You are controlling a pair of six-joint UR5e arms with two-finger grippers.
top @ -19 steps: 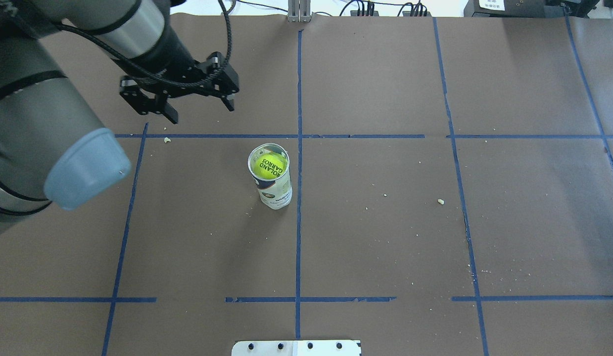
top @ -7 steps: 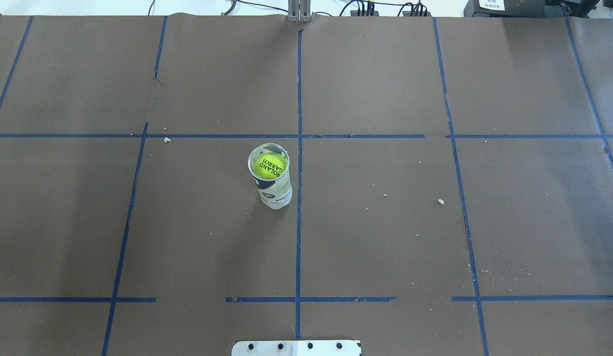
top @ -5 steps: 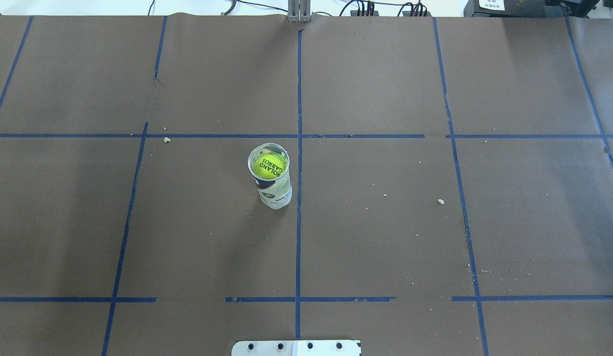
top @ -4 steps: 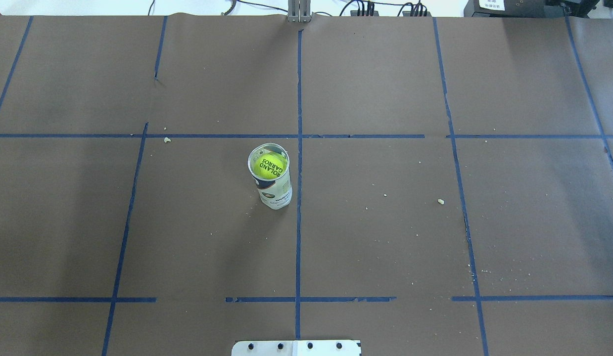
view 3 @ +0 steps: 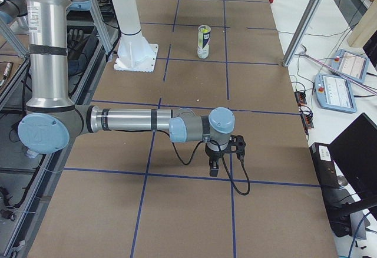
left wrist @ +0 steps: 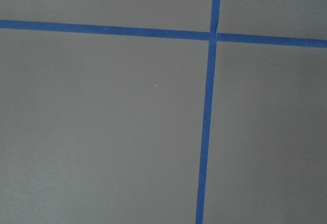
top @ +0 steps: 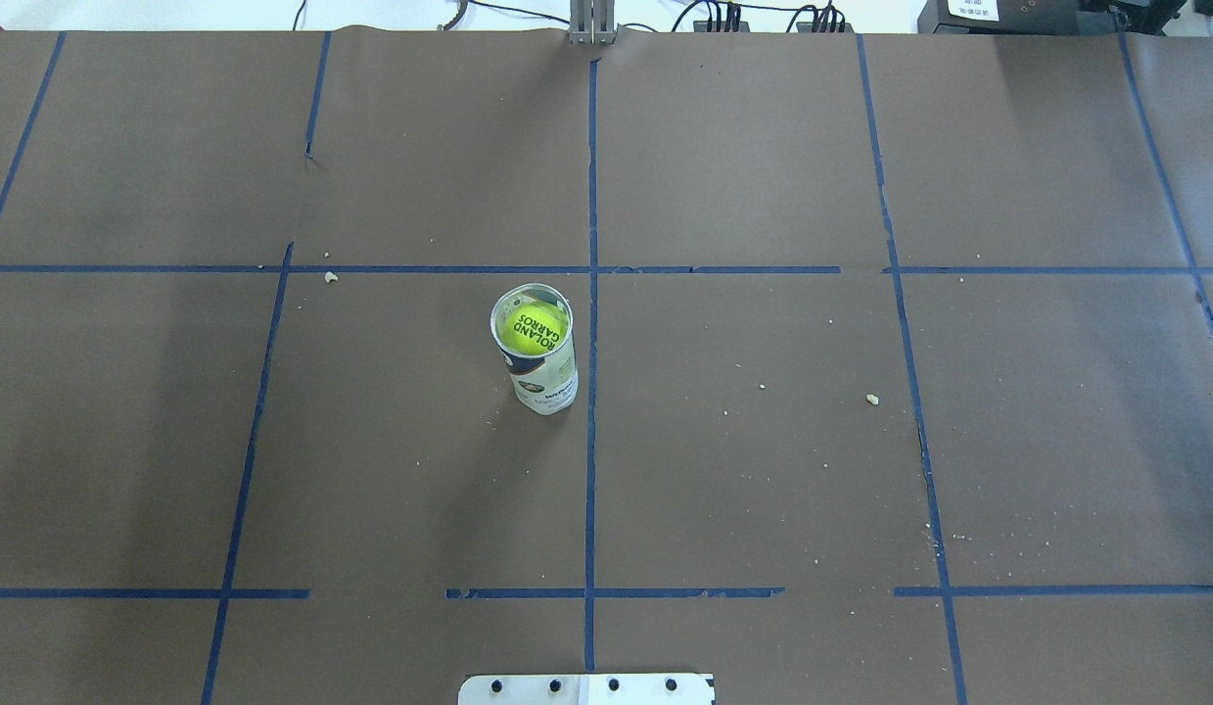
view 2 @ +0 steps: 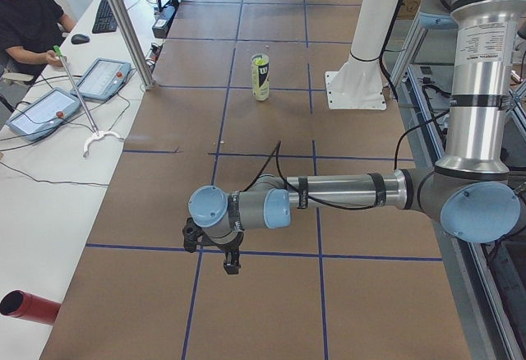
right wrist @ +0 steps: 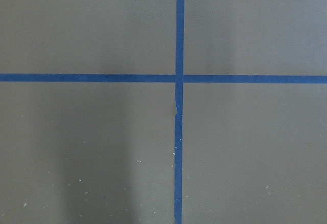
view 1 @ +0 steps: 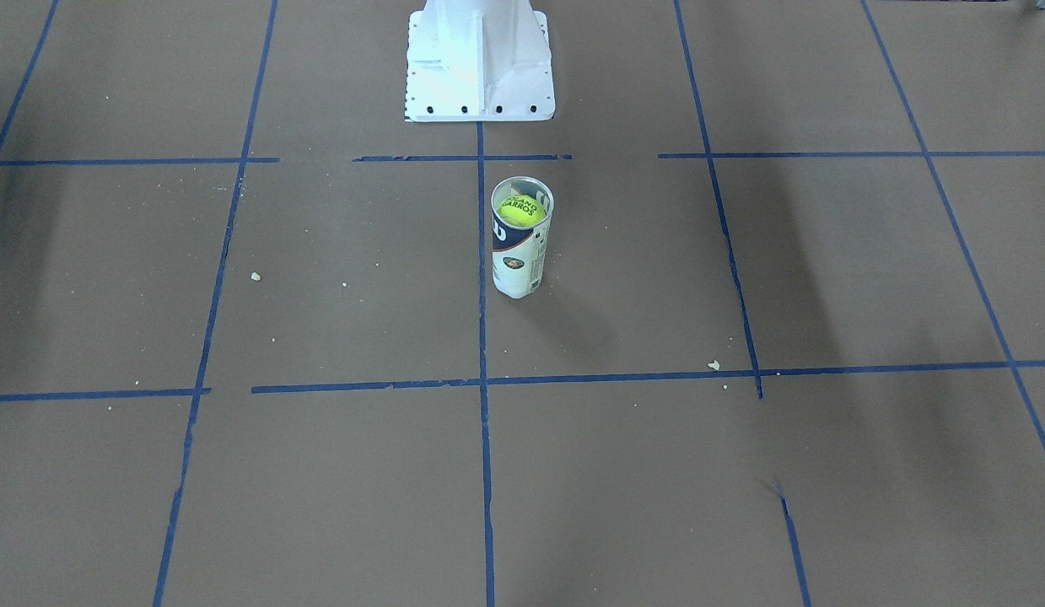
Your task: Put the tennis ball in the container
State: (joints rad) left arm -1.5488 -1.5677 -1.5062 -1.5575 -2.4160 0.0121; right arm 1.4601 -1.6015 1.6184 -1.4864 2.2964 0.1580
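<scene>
The left gripper (view 2: 212, 249) has pulled well away, parked like the right gripper (view 3: 227, 155) (both open), leaving the tennis ball (top: 534, 331) inside the upright tennis-ball can (top: 544, 380): done, I'd say.

Hidden behind container (view 1: 515, 263) label: underside of tennis ball (view 1: 522, 211). Seen open: left gripper (view 2: 211, 253), right gripper (view 3: 227, 161).

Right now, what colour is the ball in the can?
Yellow-green with dark lettering; the tennis ball shows best in the overhead exterior view.
</scene>
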